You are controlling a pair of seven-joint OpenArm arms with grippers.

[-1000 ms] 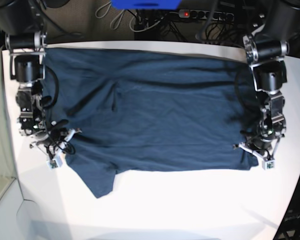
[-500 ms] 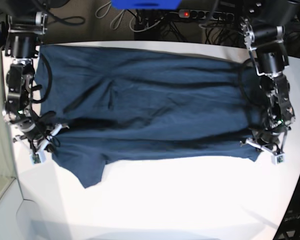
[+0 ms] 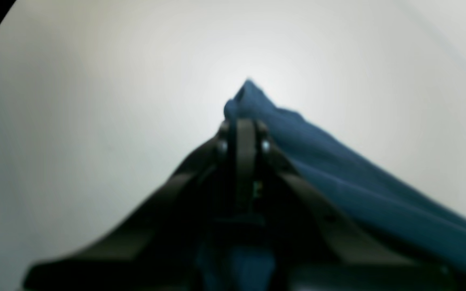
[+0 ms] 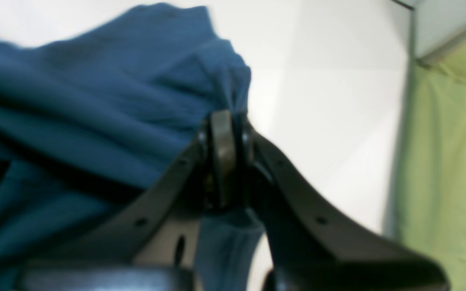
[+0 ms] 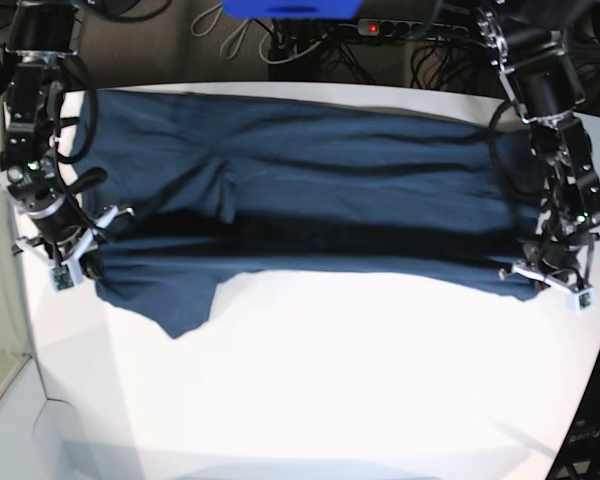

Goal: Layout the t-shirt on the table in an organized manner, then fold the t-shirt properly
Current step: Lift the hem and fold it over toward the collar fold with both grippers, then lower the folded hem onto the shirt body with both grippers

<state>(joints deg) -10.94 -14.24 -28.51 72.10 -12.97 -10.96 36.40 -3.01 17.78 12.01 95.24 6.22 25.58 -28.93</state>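
Now the t-shirt [image 5: 320,190] covers less of the white surface [image 5: 310,390] than it did a second ago: its near hem has been drawn up and back from the front, so more bare white shows below it, and a dark shadowed fold runs across its width where the lifted edge hangs over the rest. One sleeve dangles down at the lower left of the base view, lower than the hem. Both arms have swung outward and upward over that second, each with a corner of cloth, and the shirt is stretched tighter between them than before.

At the right side of the base view the left claw [image 5: 550,275] is pinched tight on the shirt's near corner; from the left wrist camera the claw [image 3: 243,129] has its jaws pressed together with a peak of navy cloth [image 3: 338,173] sticking out past the tips and the rest trailing off to the right above the white surface [image 3: 95,101].

At the left side of the base view the right claw [image 5: 75,262] is likewise clamped on the opposite corner. The right wrist camera shows that claw [image 4: 225,129] with jaws closed on a bunched wad of cloth [image 4: 95,105], more fabric hanging beneath it, and a green panel [image 4: 447,161] off the edge of the surface [image 4: 338,101].

Counted: one surface, one t-shirt, two arms, two claws, each holding one corner.
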